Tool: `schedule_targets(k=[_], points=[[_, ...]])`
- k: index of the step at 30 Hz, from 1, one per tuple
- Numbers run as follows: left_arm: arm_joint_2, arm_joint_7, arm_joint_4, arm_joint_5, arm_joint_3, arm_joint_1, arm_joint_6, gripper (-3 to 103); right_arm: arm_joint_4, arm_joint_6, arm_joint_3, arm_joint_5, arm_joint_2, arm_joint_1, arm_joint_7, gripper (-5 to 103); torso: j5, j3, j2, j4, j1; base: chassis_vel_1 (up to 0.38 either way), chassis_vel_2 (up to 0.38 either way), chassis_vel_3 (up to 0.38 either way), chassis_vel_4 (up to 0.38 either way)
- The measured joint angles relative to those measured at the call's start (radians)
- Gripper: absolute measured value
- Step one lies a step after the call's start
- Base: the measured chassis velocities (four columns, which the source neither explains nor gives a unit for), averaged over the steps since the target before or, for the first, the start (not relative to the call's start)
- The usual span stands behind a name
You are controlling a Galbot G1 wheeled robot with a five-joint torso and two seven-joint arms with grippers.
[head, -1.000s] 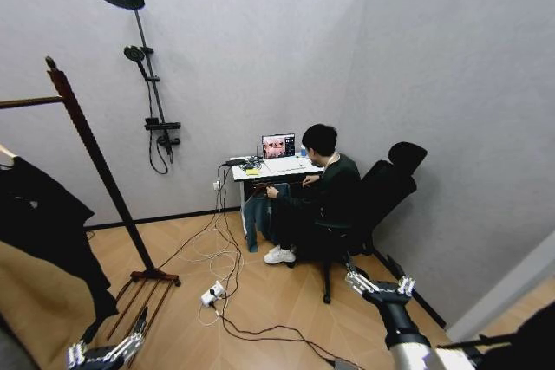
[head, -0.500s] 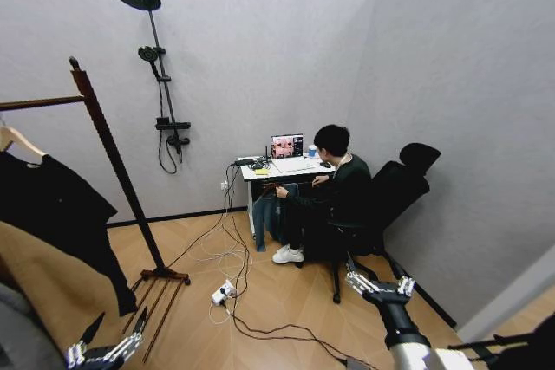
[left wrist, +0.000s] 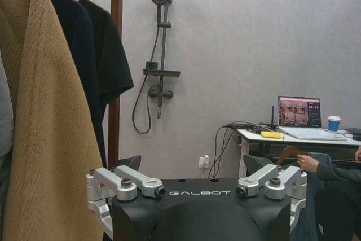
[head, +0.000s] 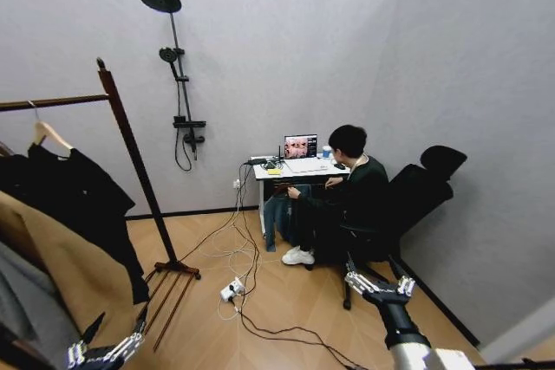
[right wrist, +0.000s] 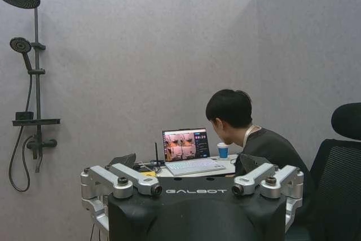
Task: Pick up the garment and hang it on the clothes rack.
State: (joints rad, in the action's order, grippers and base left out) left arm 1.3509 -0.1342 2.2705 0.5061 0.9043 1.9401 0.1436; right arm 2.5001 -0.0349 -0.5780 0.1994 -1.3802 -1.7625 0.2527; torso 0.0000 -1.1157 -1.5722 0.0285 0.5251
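At the left edge of the head view, the black short-sleeved garment hangs on a pale wooden hanger from the horizontal bar of the dark reddish-brown clothes rack, whose post with a ball finial slants down to a slatted foot on the wood floor. In front of the garment, toward the lower left corner, hang a long tan coat and a grey piece of clothing.

The left end effector sits low at the bottom left of the frame, fingers spread wide and empty, just in front of the coat's hem. The right end effector sits at the lower right, also spread wide and holding nothing.

In the left wrist view the tan coat and the garment fill the left side, close beside the wide-spread left end effector.

At centre frame a small white desk carries a laptop; a black shower set is mounted on the wall.
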Motion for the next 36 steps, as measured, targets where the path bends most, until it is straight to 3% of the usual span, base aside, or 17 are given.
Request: schedule_targets(k=[14, 29, 30, 32, 33, 36], points=[[0.0, -0.001, 0.0, 0.0, 0.0, 0.0, 0.0, 100, 0.0, 0.0, 0.0, 0.0, 0.0, 0.0, 0.0, 100, -0.0002, 0.0, -0.001, -0.0001, 0.0, 0.09, -0.085, -0.095, 0.088], [0.0, -0.001, 0.0, 0.0, 0.0, 0.0, 0.0, 100, 0.0, 0.0, 0.0, 0.0, 0.0, 0.0, 0.0, 100, -0.0006, -0.001, -0.001, -0.0001, 0.0, 0.282, -0.28, -0.267, 0.285], [0.0, -0.001, 0.0, 0.0, 0.0, 0.0, 0.0, 100, 0.0, 0.0, 0.0, 0.0, 0.0, 0.0, 0.0, 100, 0.001, -0.001, -0.002, 0.0001, 0.0, 0.375, -0.351, -0.394, 0.374], [0.0, -0.001, 0.0, 0.0, 0.0, 0.0, 0.0, 100, 0.0, 0.0, 0.0, 0.0, 0.0, 0.0, 0.0, 100, 0.0008, -0.001, -0.002, 0.0, 0.0, 0.367, -0.381, -0.394, 0.374], [0.0, -0.001, 0.0, 0.0, 0.0, 0.0, 0.0, 100, 0.0, 0.0, 0.0, 0.0, 0.0, 0.0, 0.0, 100, -0.0012, -0.001, -0.002, -0.0001, 0.001, 0.367, -0.381, -0.358, 0.375], [0.0, -0.001, 0.0, 0.0, 0.0, 0.0, 0.0, 100, 0.0, 0.0, 0.0, 0.0, 0.0, 0.0, 0.0, 100, 0.0009, -0.001, -0.002, 0.0, 0.0, 0.366, -0.344, -0.37, 0.369]])
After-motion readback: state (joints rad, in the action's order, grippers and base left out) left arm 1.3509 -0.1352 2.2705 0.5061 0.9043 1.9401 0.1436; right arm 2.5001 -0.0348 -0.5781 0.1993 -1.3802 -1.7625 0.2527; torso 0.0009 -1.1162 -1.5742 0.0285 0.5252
